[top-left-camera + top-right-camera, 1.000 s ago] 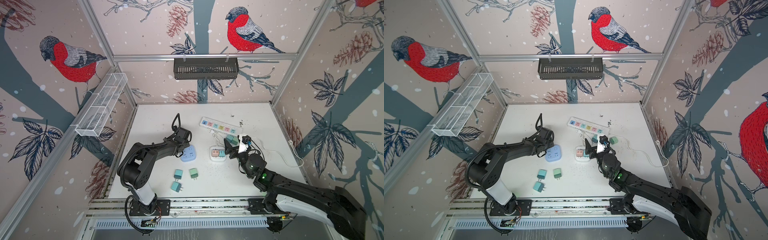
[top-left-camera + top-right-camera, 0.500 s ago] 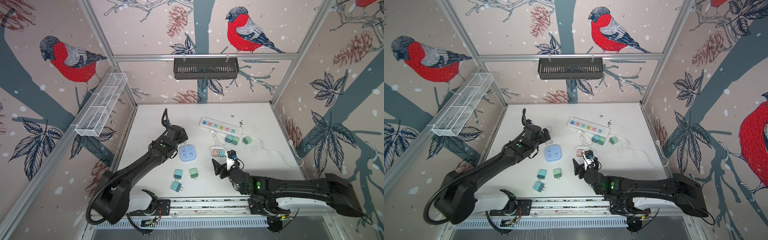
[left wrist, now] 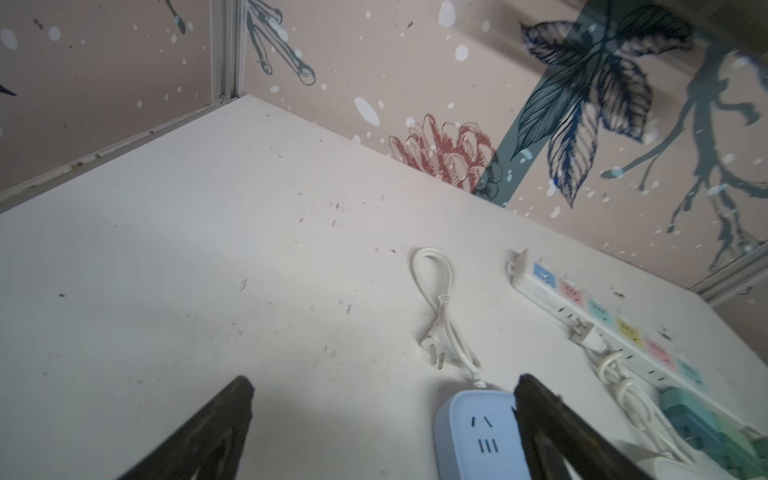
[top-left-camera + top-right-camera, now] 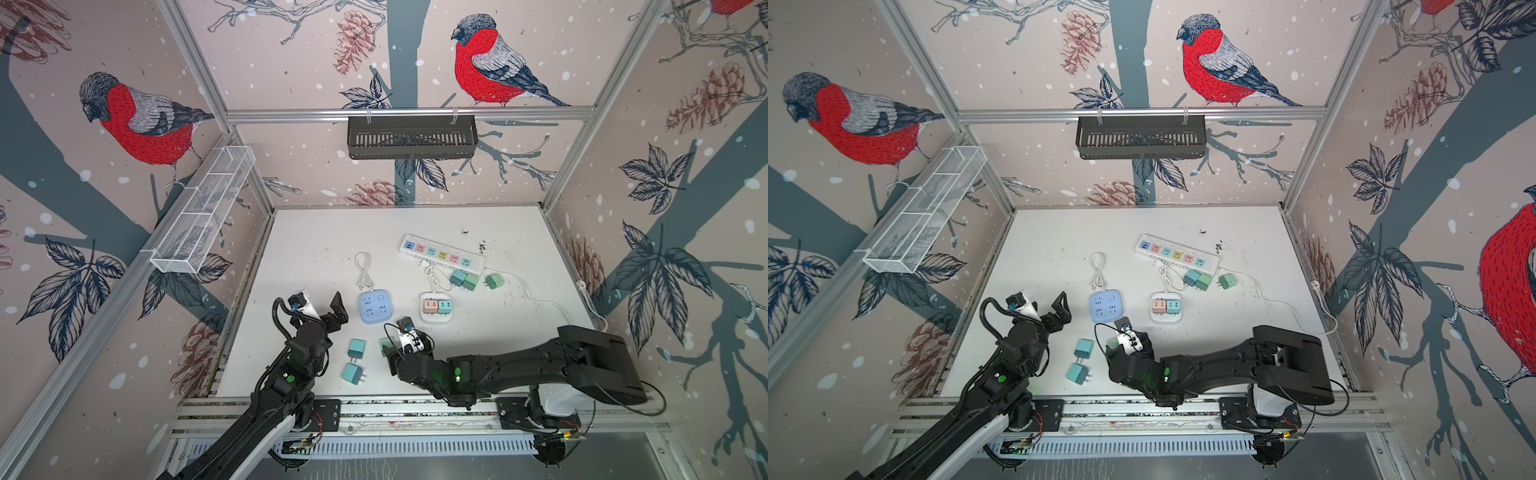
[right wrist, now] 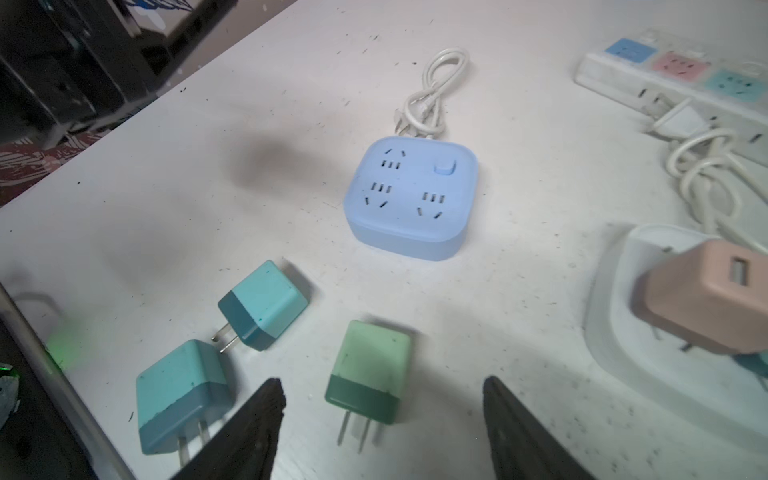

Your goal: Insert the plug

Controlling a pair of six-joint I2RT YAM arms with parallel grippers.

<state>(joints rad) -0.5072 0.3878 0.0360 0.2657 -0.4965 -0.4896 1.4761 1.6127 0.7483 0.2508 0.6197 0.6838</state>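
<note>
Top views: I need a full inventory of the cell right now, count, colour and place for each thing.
table: 1, white, cell floor.
socket block: 1, light blue, centre; looped white cord behind it.
power strip: 1, white with coloured outlets, rear right; white cable trails right.
socket base: 1, white, right of the block, holding a pink plug and a teal plug.
rear loose plugs: 3, one teal, two green, beside the strip.
front loose plugs: 3, two teal, one green, front centre.
wire basket: 1, white, left wall.
slotted basket: 1, black, back wall.
left gripper: 1, black, open, empty, beside the block.
right gripper: 1, black, open, above the green front plug.
</note>
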